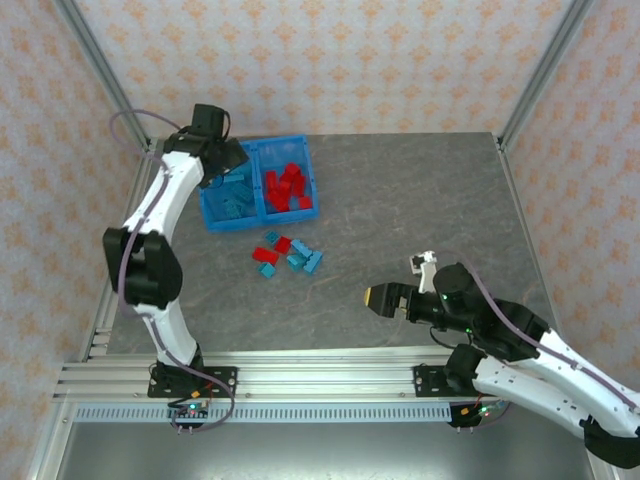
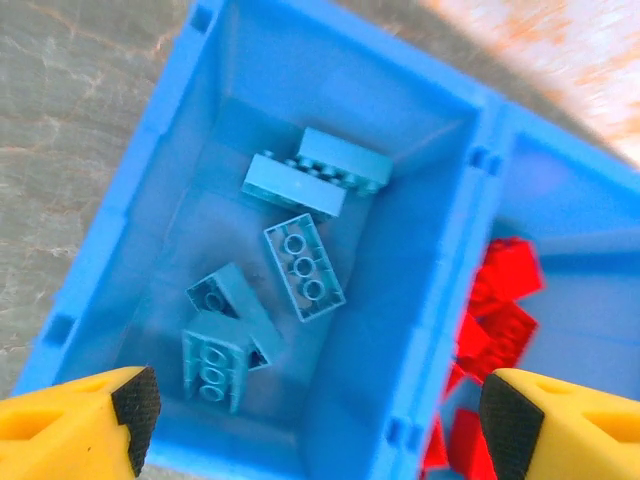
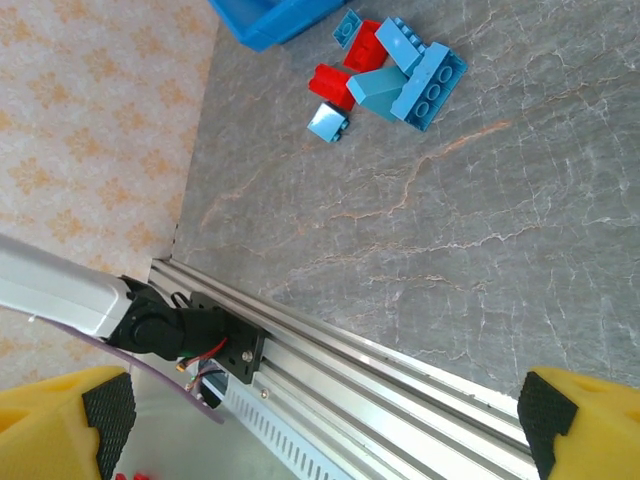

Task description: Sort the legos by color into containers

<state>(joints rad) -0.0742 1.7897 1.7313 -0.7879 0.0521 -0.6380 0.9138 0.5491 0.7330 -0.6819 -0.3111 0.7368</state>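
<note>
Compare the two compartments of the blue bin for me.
The left compartment holds light blue bricks; the right compartment holds red bricks. The open left gripper hangs above the left compartment, while the right compartment has no gripper over it. Both are rectangular halves of one blue bin.

Grey marbled tabletop (image 1: 420,200), peach floral-patterned walls (image 1: 350,60), aluminium corner posts (image 1: 98,68), aluminium rail (image 1: 320,378) along near edge

Grey marbled table (image 1: 420,190), blue bin (image 1: 262,221) and loose legos (image 1: 285,252) on it
</note>
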